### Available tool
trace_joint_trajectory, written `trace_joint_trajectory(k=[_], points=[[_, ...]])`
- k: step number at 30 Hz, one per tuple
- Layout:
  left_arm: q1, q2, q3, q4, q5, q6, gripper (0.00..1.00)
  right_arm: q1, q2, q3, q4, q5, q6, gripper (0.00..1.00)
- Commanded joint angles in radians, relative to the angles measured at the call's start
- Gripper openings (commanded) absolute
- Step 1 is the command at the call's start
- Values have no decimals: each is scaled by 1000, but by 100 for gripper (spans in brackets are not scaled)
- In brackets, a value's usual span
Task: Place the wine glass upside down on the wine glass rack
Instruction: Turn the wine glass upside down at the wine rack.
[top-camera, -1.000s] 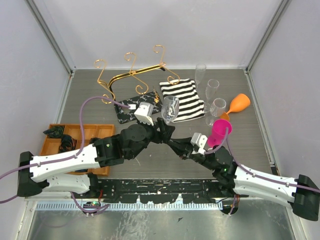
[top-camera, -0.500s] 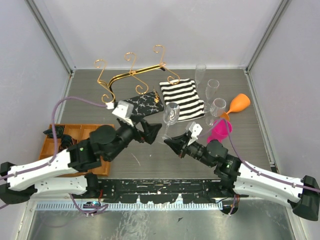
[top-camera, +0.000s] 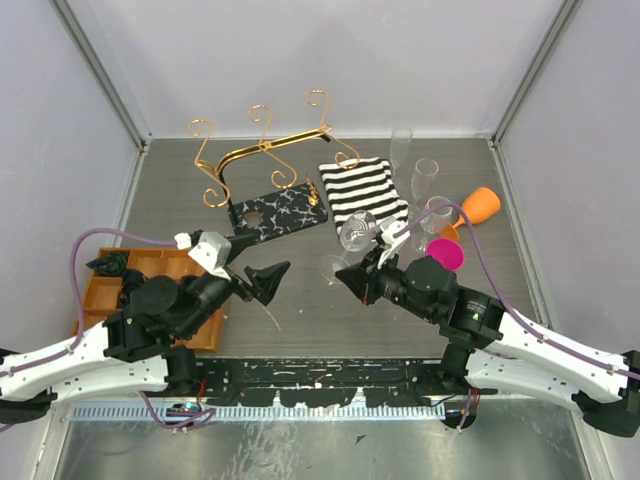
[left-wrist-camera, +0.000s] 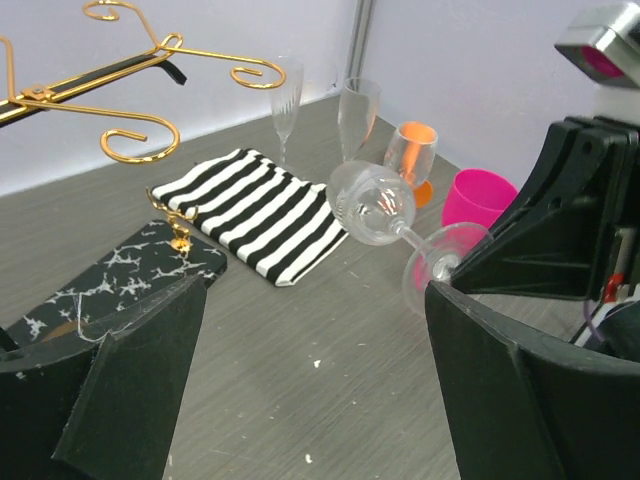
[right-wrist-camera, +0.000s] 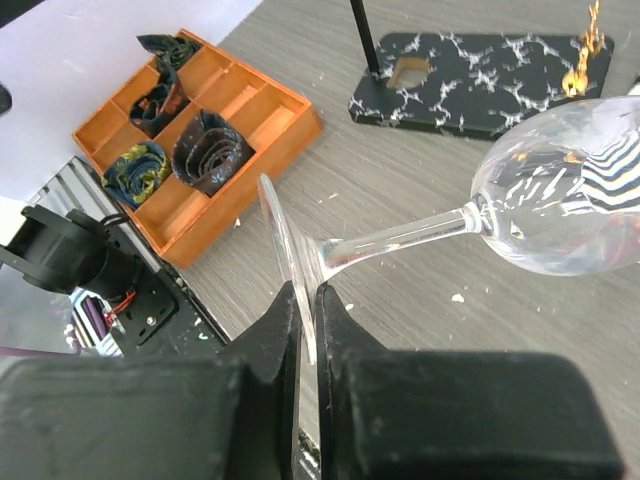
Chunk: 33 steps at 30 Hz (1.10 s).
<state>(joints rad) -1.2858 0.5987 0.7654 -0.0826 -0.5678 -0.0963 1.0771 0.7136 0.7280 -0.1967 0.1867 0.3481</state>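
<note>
**Left arm off the glass**

Left gripper (top-camera: 270, 280) has let go and pulled back, away from the wine glass, fingers (left-wrist-camera: 140, 385) now spread. Wine glass (top-camera: 357, 232) gone from upright to tipped sideways. Right gripper (top-camera: 345, 276) alone now clamps its foot.

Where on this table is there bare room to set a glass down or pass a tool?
Free: the table front-centre, between orange tray, rack base and right tool; also the strip left of that base. Crowded: the right side, with striped cloth, flutes, orange cup, pink cup.

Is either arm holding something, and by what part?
The right gripper pinches the wine glass by its round foot; the left gripper is open, empty.
</note>
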Motion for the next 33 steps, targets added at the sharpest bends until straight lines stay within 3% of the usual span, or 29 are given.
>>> trace_joint_trajectory(k=[1,6,14,23,33], points=[[-3,-28,-75,127,33,139,98,2,37,120,-68,75,115,1],[-3,-32,-151,236,126,249,94,2,80,202,-86,131,247,1],[-2,22,-251,540,185,374,90,2,104,230,121,189,455,1],[-3,269,-172,797,180,478,94,1,165,246,245,292,785,1],[-4,369,-158,1001,151,529,98,2,132,255,276,343,975,0]])
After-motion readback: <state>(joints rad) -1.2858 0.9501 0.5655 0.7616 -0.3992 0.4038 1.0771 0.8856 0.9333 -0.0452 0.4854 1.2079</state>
